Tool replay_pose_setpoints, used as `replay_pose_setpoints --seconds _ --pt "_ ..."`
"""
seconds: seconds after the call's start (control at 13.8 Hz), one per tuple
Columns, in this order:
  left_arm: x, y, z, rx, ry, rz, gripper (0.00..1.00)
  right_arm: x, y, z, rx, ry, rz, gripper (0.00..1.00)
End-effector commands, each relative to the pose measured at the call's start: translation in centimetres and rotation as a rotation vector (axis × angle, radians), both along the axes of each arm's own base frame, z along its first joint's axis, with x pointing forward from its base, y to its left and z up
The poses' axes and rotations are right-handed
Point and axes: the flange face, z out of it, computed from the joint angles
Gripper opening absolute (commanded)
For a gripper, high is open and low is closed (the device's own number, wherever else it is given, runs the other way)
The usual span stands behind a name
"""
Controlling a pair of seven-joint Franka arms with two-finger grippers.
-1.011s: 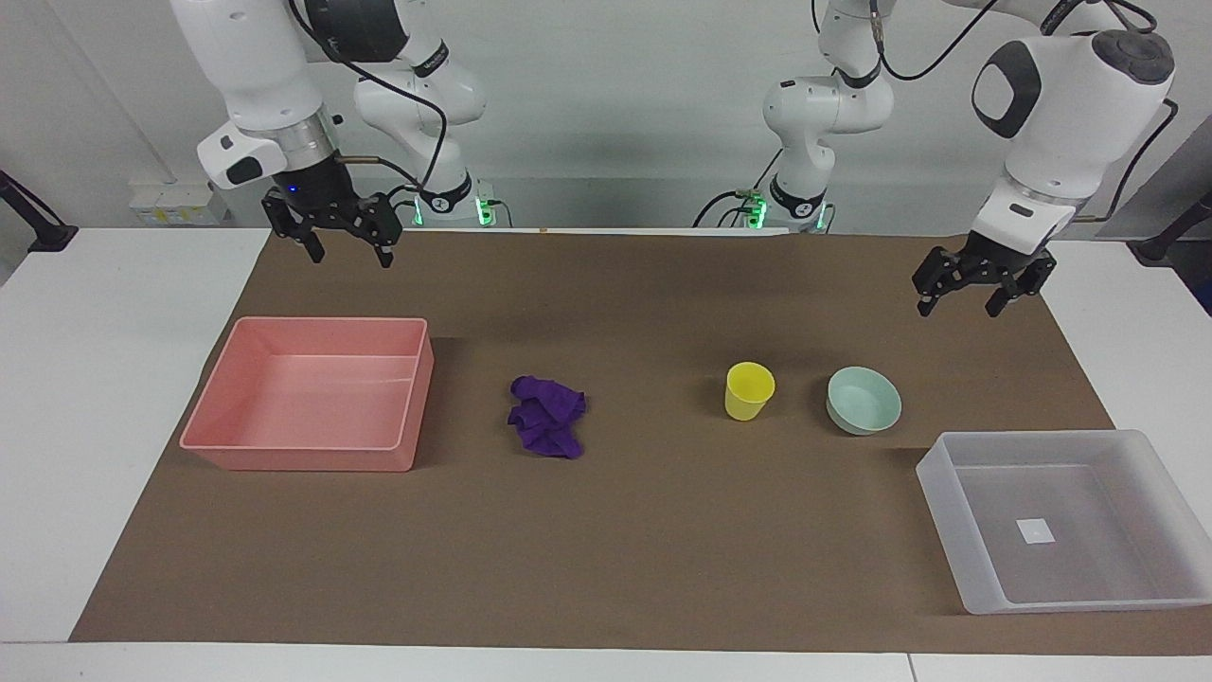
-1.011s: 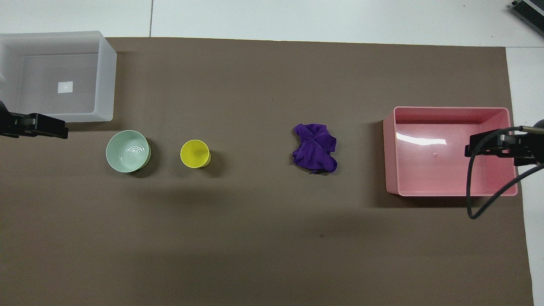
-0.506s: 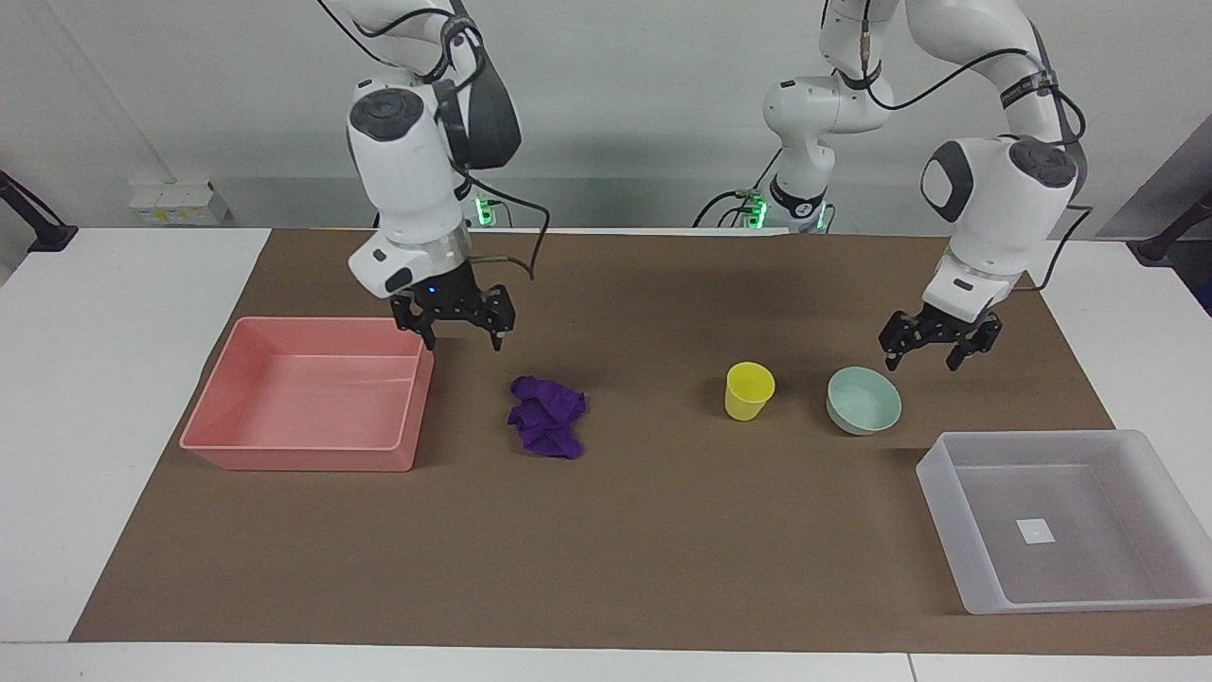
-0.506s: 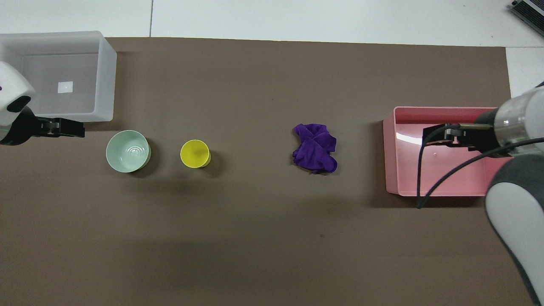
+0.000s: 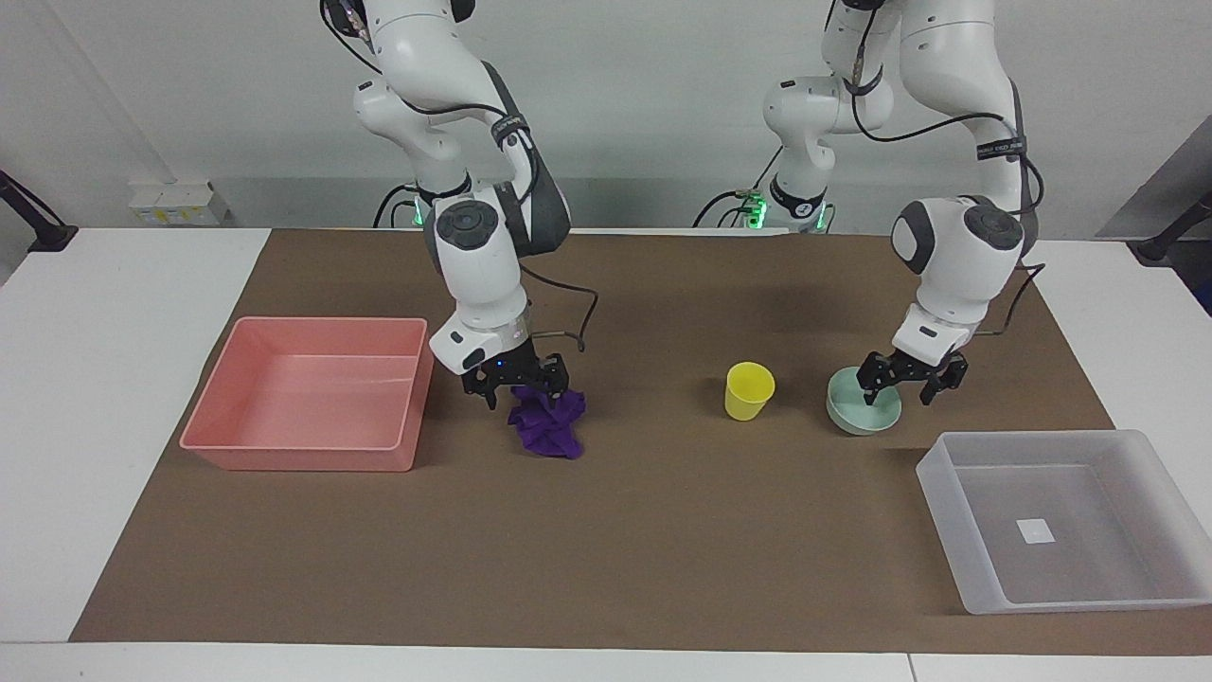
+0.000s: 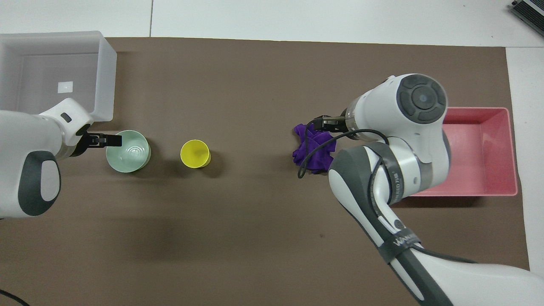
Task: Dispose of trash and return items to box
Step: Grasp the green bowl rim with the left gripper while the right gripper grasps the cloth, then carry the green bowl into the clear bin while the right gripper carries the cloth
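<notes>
Since the earlier pictures both arms have come down from the robots' edge of the worktop (image 5: 663,568). The right claw (image 5: 516,382) is now low at the purple cloth (image 5: 549,426), and the left claw (image 5: 900,379) is low at the mint-green bowl (image 5: 857,417). Nothing is lifted yet, so the task seems to be at its very beginning.

To do this step well, the right claw should go down over the thick middle of the cloth and not its edge, so that the folds are gathered and nothing hangs loose when it is carried to the pink tray (image 5: 227,403) beside it. The left claw should put one finger inside the bowl's rim and one outside (a round wall slips easily), then lift straight up before it goes to the translucent box (image 5: 947,493).

The right claw is spread wide, its fingers at the cloth's nearer edge; it holds nothing, and contact cannot be told. The left claw is also open, at the bowl's rim, with nothing gripped. The yellow cup (image 5: 749,390) stands free beside the bowl, on the side toward the cloth.
</notes>
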Motion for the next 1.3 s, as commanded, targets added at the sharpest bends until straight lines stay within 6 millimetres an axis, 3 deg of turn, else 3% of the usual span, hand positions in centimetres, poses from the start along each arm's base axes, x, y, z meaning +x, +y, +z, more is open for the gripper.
replay_pose_setpoints --seconds 0.0,0.07,0.14,0.36,0.51,0.58,0.94,1.08,1.23 --pt "-0.8 0.3 -0.7 -0.002 -0.009 0.003 0.69 -0.3 0.1 -2.4 0.035 -0.018 -0.028 1.0" --pt "-0.8 0.3 -0.7 -0.002 -0.009 0.006 0.29 -0.2 0.4 -3.4 0.056 -0.014 -0.045 1.0" --pt "-0.8 0.5 -0.6 -0.002 -0.009 0.007 0.0 -0.3 1.1 -4.6 0.063 -0.012 -0.036 1.0" --pt "-0.5 0.5 -0.3 -0.001 -0.013 0.006 0.0 -0.5 0.5 -5.8 0.05 -0.006 -0.005 0.96" --pt "-0.3 0.7 0.7 0.0 -0.027 0.0 0.0 -0.6 0.4 -5.9 0.052 0.008 -0.021 0.05" --pt "-0.4 0.7 1.5 0.002 -0.026 -0.009 0.0 -0.8 0.8 -5.9 0.058 0.015 -0.059 0.0" --pt "1.5 1.6 10.8 0.003 0.017 0.002 0.0 -1.1 1.3 -4.0 0.068 0.05 -0.155 0.0" --pt "3.3 2.9 13.3 0.003 -0.03 0.024 0.0 -0.9 0.8 -0.8 0.076 0.053 -0.164 0.0" --pt "5.6 5.2 14.1 0.005 -0.076 0.052 0.0 -0.8 0.3 3.5 0.089 0.05 -0.215 0.0"
